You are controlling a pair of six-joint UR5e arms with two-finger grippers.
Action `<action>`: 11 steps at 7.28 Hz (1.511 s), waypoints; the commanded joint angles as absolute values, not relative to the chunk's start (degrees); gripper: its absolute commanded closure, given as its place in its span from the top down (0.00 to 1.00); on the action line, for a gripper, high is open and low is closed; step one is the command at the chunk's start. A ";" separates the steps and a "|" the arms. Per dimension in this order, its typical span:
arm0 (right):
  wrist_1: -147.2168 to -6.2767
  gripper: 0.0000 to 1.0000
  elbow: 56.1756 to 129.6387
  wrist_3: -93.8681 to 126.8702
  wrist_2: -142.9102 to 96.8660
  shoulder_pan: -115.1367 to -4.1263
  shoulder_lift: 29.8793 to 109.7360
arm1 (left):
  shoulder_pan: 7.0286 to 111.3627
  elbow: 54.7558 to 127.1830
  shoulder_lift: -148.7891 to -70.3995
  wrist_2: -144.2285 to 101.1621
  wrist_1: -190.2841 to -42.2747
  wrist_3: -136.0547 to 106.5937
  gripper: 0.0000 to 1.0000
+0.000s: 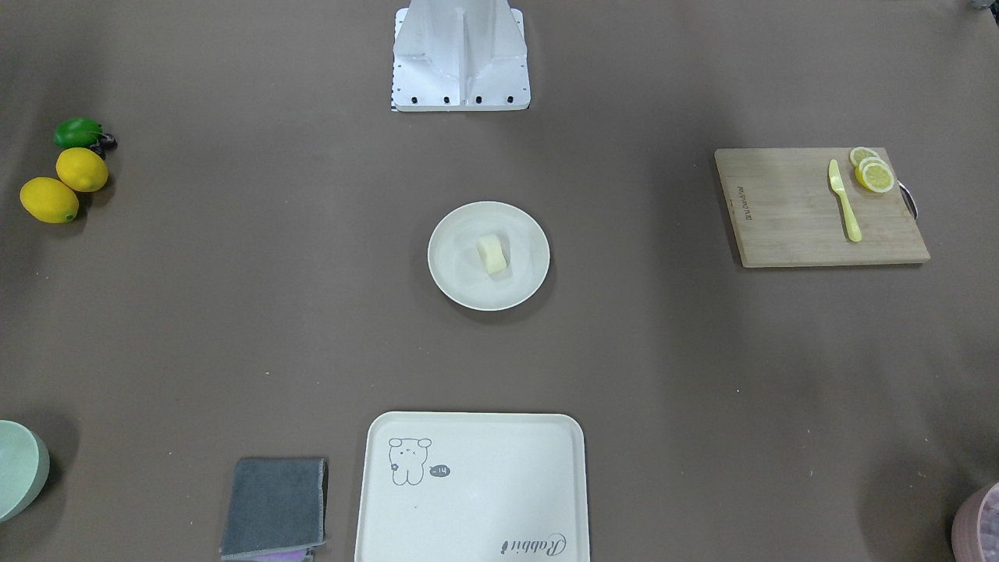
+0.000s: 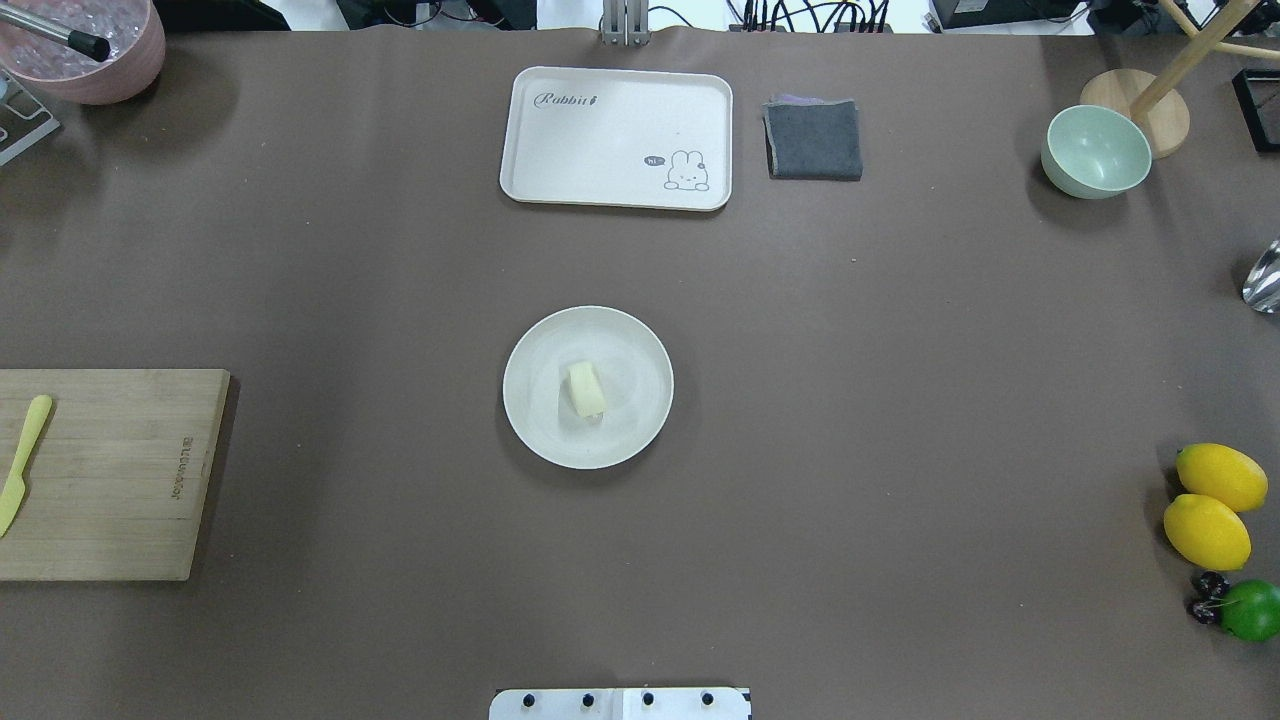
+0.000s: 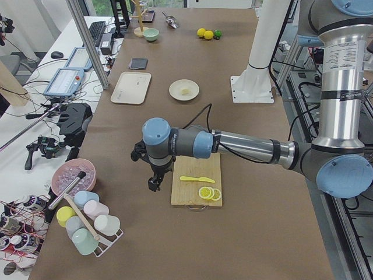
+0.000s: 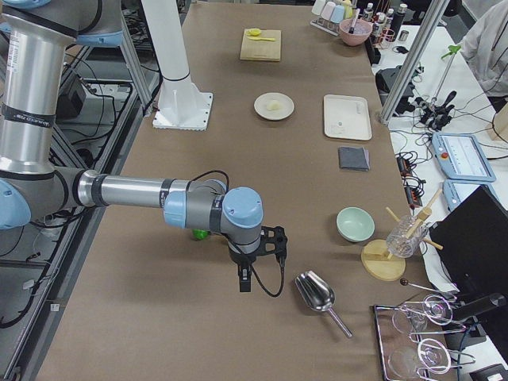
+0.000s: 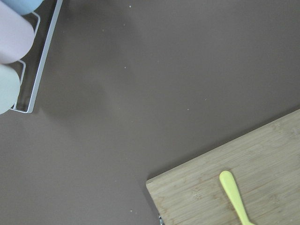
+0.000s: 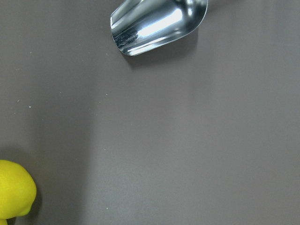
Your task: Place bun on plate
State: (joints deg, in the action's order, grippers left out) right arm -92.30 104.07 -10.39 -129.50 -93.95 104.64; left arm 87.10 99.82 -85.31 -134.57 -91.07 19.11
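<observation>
The pale cream-yellow bun lies on its side near the middle of the round cream-white plate at the table's centre, also seen from across as bun on plate. No gripper touches either. My left gripper hangs off the cutting board's outer edge, far from the plate, and I cannot tell whether it is open or shut. My right gripper hovers near a metal scoop at the other end, and its state cannot be told either.
A wooden cutting board carries a yellow-green knife and lemon slices. A rabbit tray, grey cloth and green bowl line the far side. Lemons, a lime and a scoop sit right.
</observation>
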 commanded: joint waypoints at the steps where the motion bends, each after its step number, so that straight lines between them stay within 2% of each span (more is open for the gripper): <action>1: -92.29 1.00 104.06 -10.37 -129.55 -93.96 104.68 | 87.88 98.79 -82.36 -134.47 -93.78 19.07 0.97; 3: -92.29 1.00 104.06 -10.37 -129.55 -93.96 104.68 | 90.08 98.78 -80.51 -134.38 -93.60 19.25 0.97; 11: -91.85 1.00 104.24 -10.28 -129.55 -93.96 104.59 | 92.20 99.67 -81.48 -134.30 -89.03 18.98 0.97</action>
State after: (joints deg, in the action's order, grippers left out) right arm -91.99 104.20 -10.30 -129.62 -93.95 104.56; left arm 92.15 99.65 -81.47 -134.27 -89.73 19.04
